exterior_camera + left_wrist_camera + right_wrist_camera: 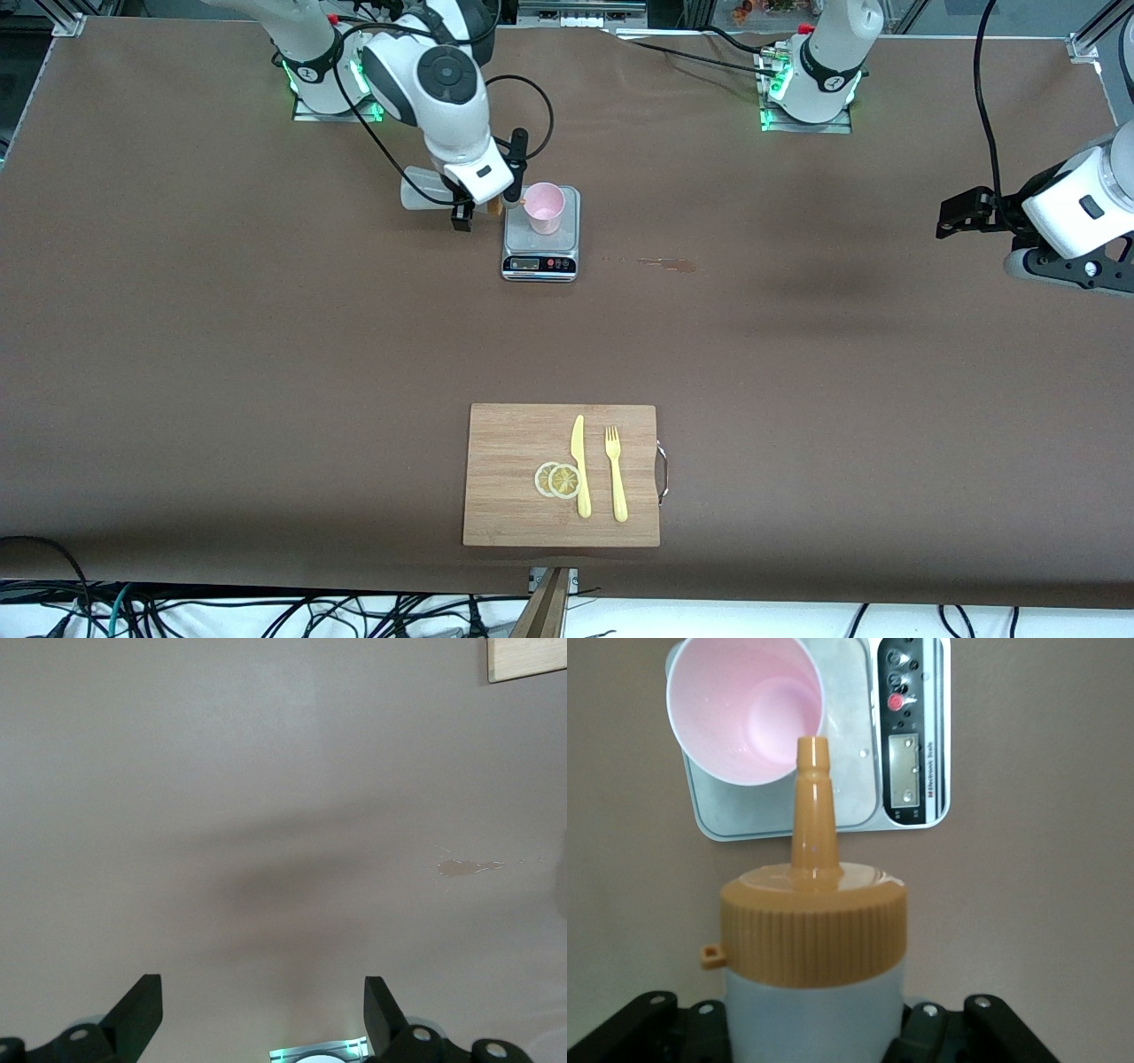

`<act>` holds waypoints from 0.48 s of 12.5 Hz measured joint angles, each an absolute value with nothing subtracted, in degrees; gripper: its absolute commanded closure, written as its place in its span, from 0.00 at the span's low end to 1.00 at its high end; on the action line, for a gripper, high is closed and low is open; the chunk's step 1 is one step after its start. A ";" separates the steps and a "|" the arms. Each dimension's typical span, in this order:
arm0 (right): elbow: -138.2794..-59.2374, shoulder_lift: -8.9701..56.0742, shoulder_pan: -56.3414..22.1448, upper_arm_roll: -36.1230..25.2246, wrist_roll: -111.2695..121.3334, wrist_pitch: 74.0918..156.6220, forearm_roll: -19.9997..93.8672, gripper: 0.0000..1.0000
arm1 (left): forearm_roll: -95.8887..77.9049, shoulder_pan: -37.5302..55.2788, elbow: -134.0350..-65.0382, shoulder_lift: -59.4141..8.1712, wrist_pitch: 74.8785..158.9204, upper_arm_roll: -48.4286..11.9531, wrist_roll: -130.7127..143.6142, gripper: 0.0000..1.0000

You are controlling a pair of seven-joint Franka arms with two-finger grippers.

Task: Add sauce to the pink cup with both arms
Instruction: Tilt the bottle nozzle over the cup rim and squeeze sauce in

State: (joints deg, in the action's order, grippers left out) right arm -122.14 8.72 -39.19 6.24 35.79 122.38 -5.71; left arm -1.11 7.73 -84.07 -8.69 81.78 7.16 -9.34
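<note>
- Sauce bottle (815,992): small whitish translucent squeeze bottle with a ribbed orange cap and a tapered orange nozzle; it is clamped in the right tool (474,213) and tipped on its side above the counter (266,354), nozzle aimed at the cup's rim (tip not inside the cup).
- Pink cup (543,207): pale pink translucent tumbler, tapered, no handle, standing upright on the steel platform of a kitchen scale (540,262); its inside shows only a few droplets on the wall.
</note>
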 measured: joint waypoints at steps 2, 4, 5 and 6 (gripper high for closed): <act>-120.68 10.20 -40.80 6.27 32.68 120.57 -7.98 1.00 | -1.11 7.74 -83.84 -8.69 81.78 7.16 -9.34 0.00; -119.97 11.30 -42.13 6.35 29.99 119.19 -10.39 1.00 | -1.11 7.74 -83.61 -8.70 81.78 7.16 -9.34 0.00; -119.76 11.67 -42.56 6.46 29.19 118.49 -11.09 1.00 | -1.11 7.74 -83.59 -8.70 81.78 7.16 -9.34 0.00; -119.55 11.91 -42.85 6.50 28.99 117.66 -11.57 1.00 | -1.11 7.74 -83.59 -8.70 81.78 7.16 -9.34 0.00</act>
